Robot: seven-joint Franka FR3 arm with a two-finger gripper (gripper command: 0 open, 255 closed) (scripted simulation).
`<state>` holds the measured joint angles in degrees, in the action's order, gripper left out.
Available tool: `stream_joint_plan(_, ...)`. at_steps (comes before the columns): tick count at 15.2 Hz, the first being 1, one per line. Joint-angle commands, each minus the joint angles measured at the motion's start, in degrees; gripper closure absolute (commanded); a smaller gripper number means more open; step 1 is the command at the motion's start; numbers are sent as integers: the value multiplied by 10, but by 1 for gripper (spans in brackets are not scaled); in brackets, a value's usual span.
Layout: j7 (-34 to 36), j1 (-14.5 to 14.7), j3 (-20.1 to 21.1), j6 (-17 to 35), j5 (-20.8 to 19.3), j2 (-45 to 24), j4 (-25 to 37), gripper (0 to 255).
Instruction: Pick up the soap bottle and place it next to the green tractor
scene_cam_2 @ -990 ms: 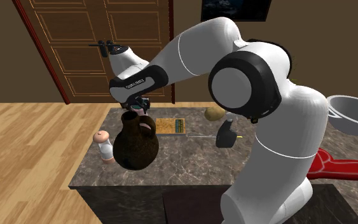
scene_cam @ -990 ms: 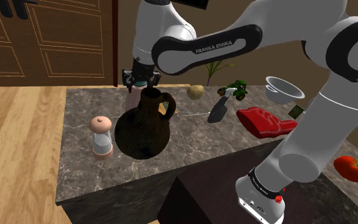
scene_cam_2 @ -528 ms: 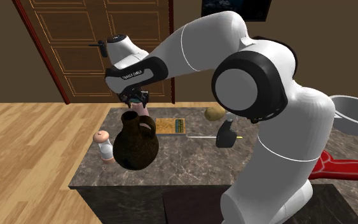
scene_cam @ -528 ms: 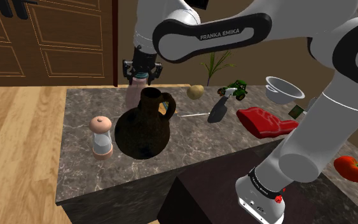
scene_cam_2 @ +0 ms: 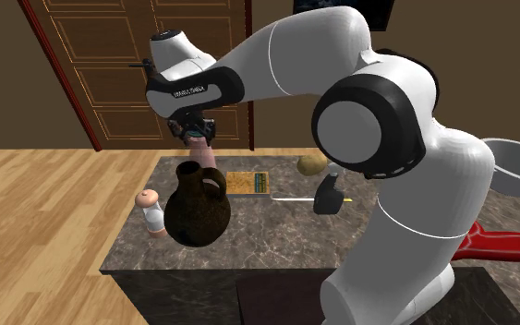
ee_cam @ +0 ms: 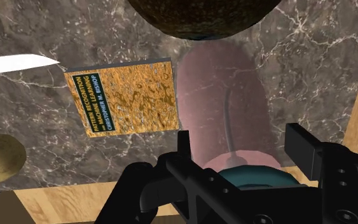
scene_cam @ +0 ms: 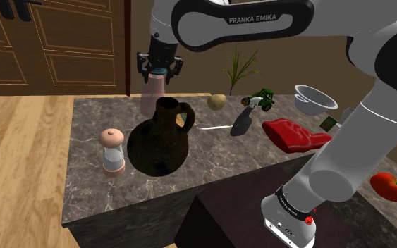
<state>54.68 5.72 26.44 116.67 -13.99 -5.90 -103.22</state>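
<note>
Looking across the grey marbled counter (scene_cam: 91, 190) from its front edge: first meeting the dark brown round-bellied jug (scene_cam: 160, 144), with the small shaker with a pink domed top (scene_cam: 112, 150) at its 9 o'clock. Holding the pale pink translucent soap bottle (scene_cam: 154, 90) just behind that jug, at its 12 o'clock, the jaws pinching its teal pump top (ee_cam: 254, 177) from either side. Judging it lifted, though not seeing its base behind the jug. Risking a clip on the jug's rim or handle by swinging towards 3 o'clock too low. Risking a slip or a pendulum swing by gripping only the top. Farther along, risking a brush with the pale round potato (scene_cam: 216, 101) or the knife with a pointed white blade (scene_cam: 242, 125), or nudging the small green tractor (scene_cam: 263, 98) by setting down too close.
</note>
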Motion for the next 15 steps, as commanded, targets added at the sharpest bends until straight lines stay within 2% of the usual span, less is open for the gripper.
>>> stream_joint_plan(1, -1, 1, 1, -15, 1, 0, 15, 255)
stream_joint_plan(15, -20, 6, 5, -121, 8, -1, 123, 255)
